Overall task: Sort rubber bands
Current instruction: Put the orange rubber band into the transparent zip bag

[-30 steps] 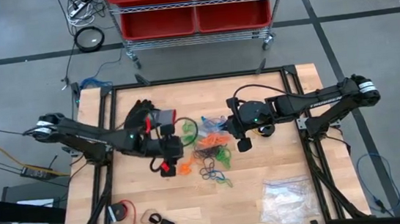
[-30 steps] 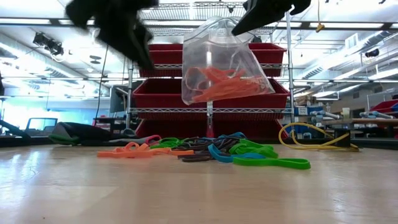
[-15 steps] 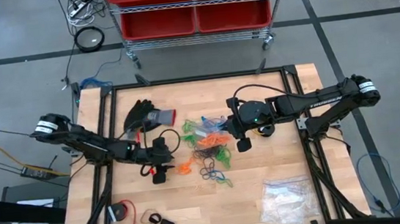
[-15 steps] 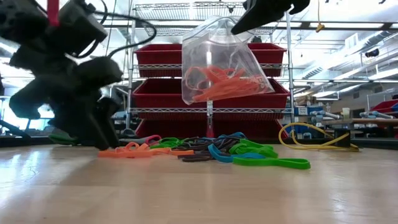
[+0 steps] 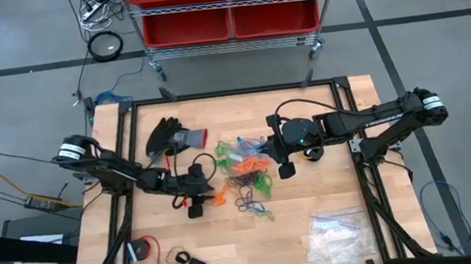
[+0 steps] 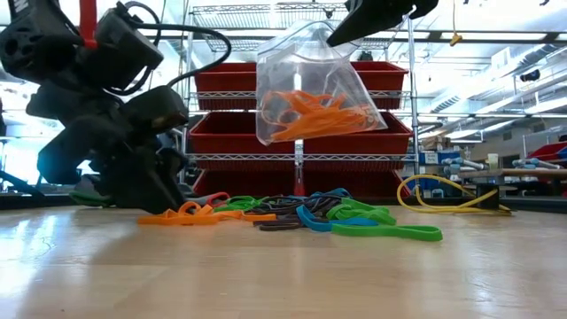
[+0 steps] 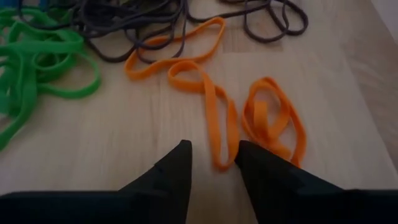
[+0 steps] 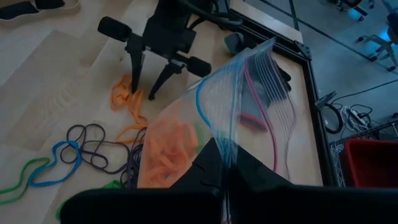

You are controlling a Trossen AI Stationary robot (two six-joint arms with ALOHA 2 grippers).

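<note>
Both arms are dark, near black, built of slim straight tubes joined by thicker rounded housings. The left arm [image 5: 105, 169] has a pale silvery ring at its outer joint, and so does the right arm [image 5: 373, 121], which also carries faint light lettering along its forearm. Black cables loop loose over each wrist. A red patch shows on top of the left wrist block. The left fingers [image 7: 171, 174] are matt black, tapering wedges; the right fingers [image 8: 217, 168] are equally dark and angular.

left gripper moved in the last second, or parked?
Yes. The left gripper has come down to the table, at the orange bands left of the pile.
</note>
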